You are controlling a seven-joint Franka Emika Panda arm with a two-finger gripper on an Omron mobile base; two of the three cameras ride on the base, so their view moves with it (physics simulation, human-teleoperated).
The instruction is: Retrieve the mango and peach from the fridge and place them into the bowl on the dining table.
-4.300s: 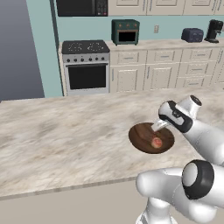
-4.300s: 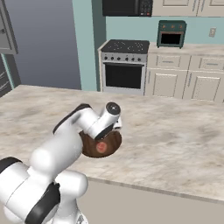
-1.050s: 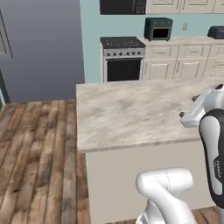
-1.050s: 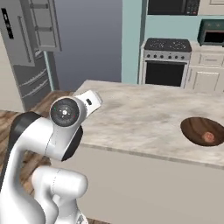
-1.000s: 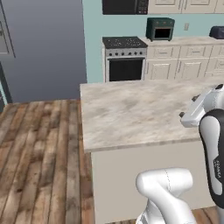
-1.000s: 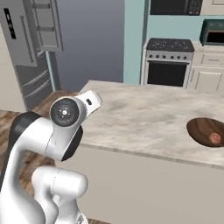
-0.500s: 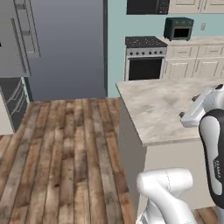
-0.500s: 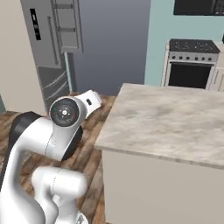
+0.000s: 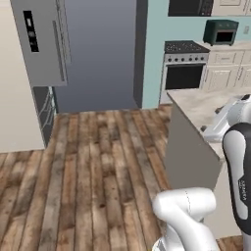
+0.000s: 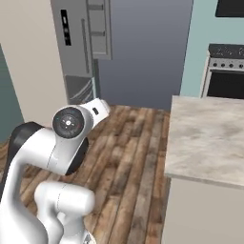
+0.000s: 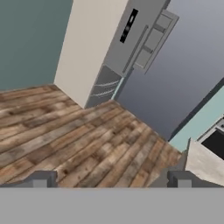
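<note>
The tall grey fridge (image 9: 44, 49) stands at the upper left, its black display panel facing me. One fridge (image 10: 74, 43) door hangs swung out, and the bins on its inner side show. In the hand view the fridge (image 11: 127, 43) lies ahead across the wooden floor, with its drawer below. My gripper (image 11: 111, 181) is open, with nothing between its fingertips (image 11: 41, 179). A corner of the dining table (image 9: 196, 105) reaches in from the right, and the same dining table (image 10: 209, 136) fills the right side of the right base view. The mango, the peach and the bowl are out of view.
A wooden plank floor (image 9: 98, 171) stretches between me and the fridge. A stove (image 9: 185, 68) stands against the teal back wall, with a dark toaster oven (image 9: 220, 32) on the counter beside it. A beige panel (image 10: 28, 57) flanks the fridge on the left.
The base has moved and both base views have swept left, from the table toward the fridge. The bowl is no longer in the right base view. The gripper stays open.
</note>
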